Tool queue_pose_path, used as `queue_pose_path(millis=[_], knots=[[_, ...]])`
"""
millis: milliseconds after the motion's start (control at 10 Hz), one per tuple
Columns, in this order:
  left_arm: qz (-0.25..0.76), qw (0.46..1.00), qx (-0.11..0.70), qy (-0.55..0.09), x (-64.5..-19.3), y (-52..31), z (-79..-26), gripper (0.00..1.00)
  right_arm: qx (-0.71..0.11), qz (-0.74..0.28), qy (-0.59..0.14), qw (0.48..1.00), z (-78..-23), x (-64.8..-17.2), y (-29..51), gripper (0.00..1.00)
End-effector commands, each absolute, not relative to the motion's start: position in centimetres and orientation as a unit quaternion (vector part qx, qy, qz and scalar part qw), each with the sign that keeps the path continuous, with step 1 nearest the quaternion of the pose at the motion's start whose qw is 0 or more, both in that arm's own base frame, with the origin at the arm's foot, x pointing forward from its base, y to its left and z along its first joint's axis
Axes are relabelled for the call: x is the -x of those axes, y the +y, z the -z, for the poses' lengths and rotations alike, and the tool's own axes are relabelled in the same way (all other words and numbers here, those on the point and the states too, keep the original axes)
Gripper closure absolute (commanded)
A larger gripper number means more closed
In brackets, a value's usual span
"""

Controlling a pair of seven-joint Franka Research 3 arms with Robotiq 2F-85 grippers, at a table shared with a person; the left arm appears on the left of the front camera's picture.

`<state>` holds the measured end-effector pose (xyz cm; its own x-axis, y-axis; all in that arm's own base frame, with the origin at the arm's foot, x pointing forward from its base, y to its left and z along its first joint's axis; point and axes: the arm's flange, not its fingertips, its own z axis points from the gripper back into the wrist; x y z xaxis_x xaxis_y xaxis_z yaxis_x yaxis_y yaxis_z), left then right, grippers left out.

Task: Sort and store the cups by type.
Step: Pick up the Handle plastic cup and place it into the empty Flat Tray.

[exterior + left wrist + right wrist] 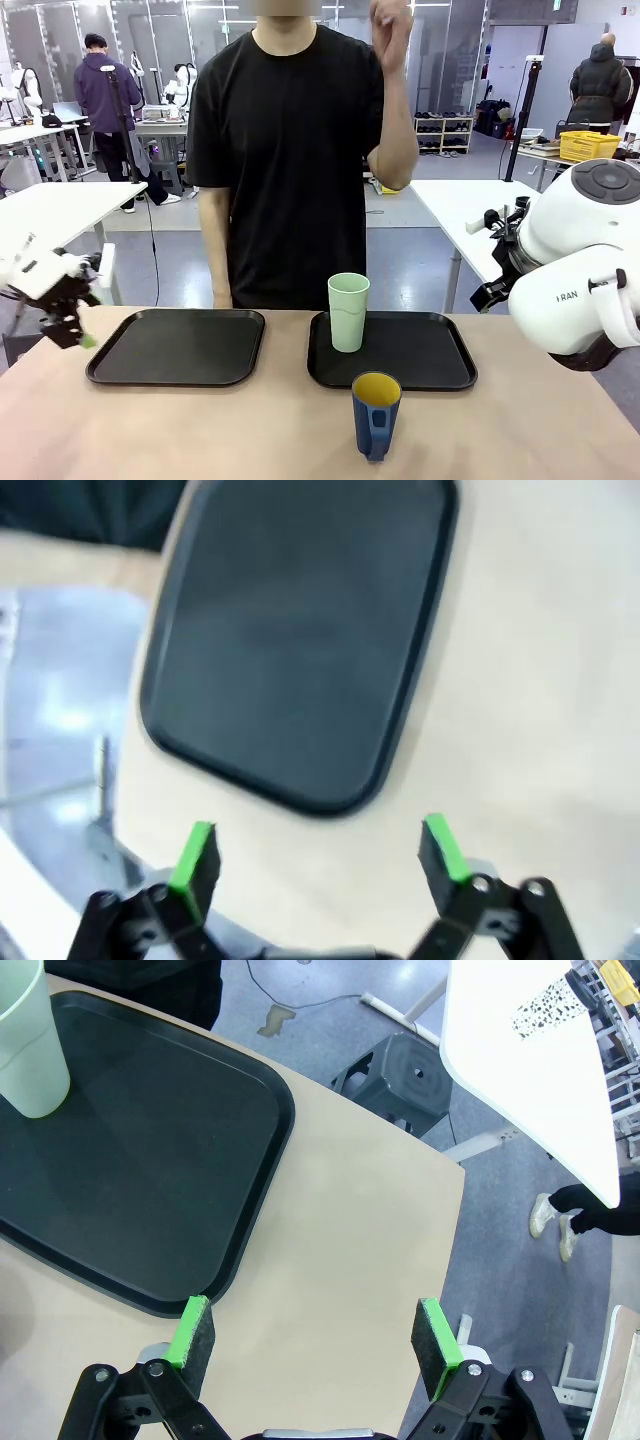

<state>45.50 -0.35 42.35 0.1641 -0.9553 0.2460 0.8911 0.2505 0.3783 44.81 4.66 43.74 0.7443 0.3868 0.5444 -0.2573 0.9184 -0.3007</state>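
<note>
1. Nearest you: the short dark blue mug with the yellow inside (376, 415) stands upright on the bare wooden table (250, 430), just in front of the right-hand black plastic tray (420, 350) and not on it. Its handle faces the robot's side.
2. The right gripper (312, 1335) is released, jaws wide with nothing between them, and hangs over the table beside that tray's corner. The mug lies towards the table's middle from it, so I'd judge this the nearer arm.
3. The left gripper (80, 338) is also spread and empty. It sits off the outer end of the left-hand black plastic tray (175, 345), well apart from the mug (a long reach across).
4. The tall pale mint-green handleless tumbler (348, 312) stands upright on the right-hand tray, towards its far left corner.
5. The left-hand tray holds no cup, so it looks like the mug's slot.
6. Far side: the person's raised hand (392, 30) is well clear of the table.
</note>
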Motion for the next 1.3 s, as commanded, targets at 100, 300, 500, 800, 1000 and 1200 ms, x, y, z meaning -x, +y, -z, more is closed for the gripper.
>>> queue_pose_path(millis=[100, 300, 500, 800, 1000, 1200], knots=[[0.625, 0.768, -0.027, -0.138, -45.2, 0.1, -46.0, 0.00, 0.107, -0.178, -0.312, 0.927, -43.6, -44.8, 4.6, 0.00], [0.633, 0.763, -0.004, -0.129, -45.4, 1.3, -45.7, 0.00, 0.107, -0.178, -0.312, 0.927, -43.6, -44.8, 4.6, 0.00], [0.626, 0.769, -0.026, -0.127, -44.7, 0.8, -45.4, 0.00, 0.107, -0.178, -0.312, 0.927, -43.6, -44.8, 4.6, 0.00], [0.626, 0.769, -0.026, -0.127, -44.7, 0.8, -45.4, 0.00, 0.107, -0.178, -0.312, 0.927, -43.6, -44.8, 4.6, 0.00], [0.626, 0.769, -0.026, -0.127, -44.7, 0.8, -45.4, 0.00, 0.107, -0.178, -0.312, 0.927, -43.6, -44.8, 4.6, 0.00], [0.626, 0.769, -0.026, -0.127, -44.7, 0.8, -45.4, 0.00, 0.107, -0.178, -0.312, 0.927, -43.6, -44.8, 4.6, 0.00]])
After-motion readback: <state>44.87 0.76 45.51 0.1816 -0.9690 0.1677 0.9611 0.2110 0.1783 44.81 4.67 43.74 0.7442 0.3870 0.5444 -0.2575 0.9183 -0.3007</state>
